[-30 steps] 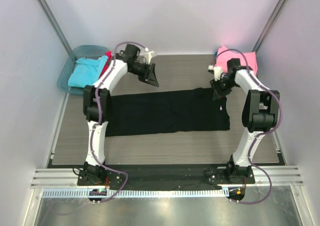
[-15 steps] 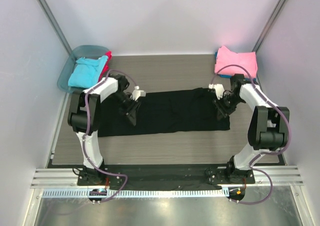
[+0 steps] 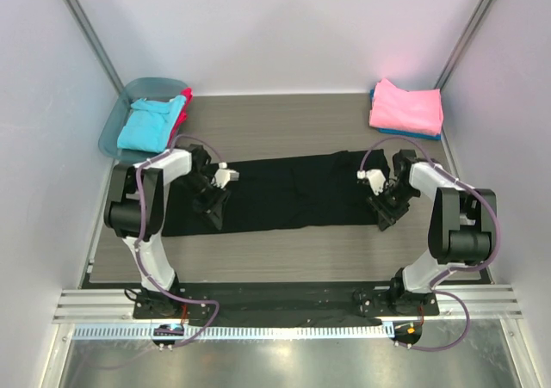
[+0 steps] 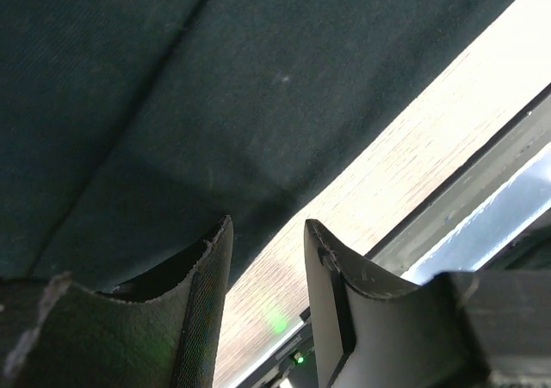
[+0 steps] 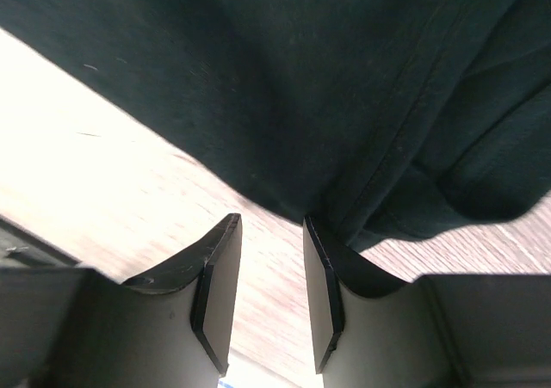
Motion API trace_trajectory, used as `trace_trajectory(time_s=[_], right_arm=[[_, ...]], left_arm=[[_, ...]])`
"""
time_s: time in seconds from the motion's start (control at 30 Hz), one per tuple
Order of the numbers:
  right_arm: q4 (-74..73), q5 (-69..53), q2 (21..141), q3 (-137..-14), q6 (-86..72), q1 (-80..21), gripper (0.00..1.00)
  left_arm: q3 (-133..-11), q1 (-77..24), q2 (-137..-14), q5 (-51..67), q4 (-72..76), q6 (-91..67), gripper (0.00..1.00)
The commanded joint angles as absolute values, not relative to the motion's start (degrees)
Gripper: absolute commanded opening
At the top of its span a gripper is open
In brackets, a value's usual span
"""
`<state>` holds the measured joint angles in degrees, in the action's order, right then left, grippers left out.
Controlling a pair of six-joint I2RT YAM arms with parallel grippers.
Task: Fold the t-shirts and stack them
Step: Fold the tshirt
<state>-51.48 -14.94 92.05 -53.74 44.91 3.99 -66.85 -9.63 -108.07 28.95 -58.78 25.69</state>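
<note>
Black t-shirt (image 3: 293,190) lies as a long band across the middle of the bench (image 3: 284,250). Left gripper (image 4: 267,233) and right gripper (image 5: 271,224) sit at its near hem, fingers parted, seemingly empty. Risk: closing may catch the top layer only, so the fold opens.

- Grey wood-grain table top (image 3: 301,117) fills the centre, grain running 9 to 3 o'clock.
- Plain white back wall (image 3: 284,27) at 12 o'clock.
- White side wall (image 3: 39,199) at 9 o'clock, opposite wall (image 3: 521,190) at 3 o'clock.
- Slanted metal post (image 3: 86,27) at 11 o'clock, second post (image 3: 472,27) at 1 o'clock.
- Silver slotted rail (image 3: 284,304) along the 6 o'clock edge, with a brushed metal plate (image 3: 284,366) below it.
- Light is bright and even.
</note>
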Motion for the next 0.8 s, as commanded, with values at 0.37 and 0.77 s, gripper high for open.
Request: trace_trajectory(time_s=[0.37, 0.77], right_arm=[[-45.53, -3.69, 82.71, -39.55, 50.45, 7.47, 0.39], [-49.74, -9.66, 74.98, -45.43, 48.17, 8.26, 0.40]], left_arm=[[-60.63, -2.81, -92.66, 23.19, -57.21, 24.62, 0.44], [-76.64, 10.33, -84.46, 28.82, -68.98, 18.53, 0.66]])
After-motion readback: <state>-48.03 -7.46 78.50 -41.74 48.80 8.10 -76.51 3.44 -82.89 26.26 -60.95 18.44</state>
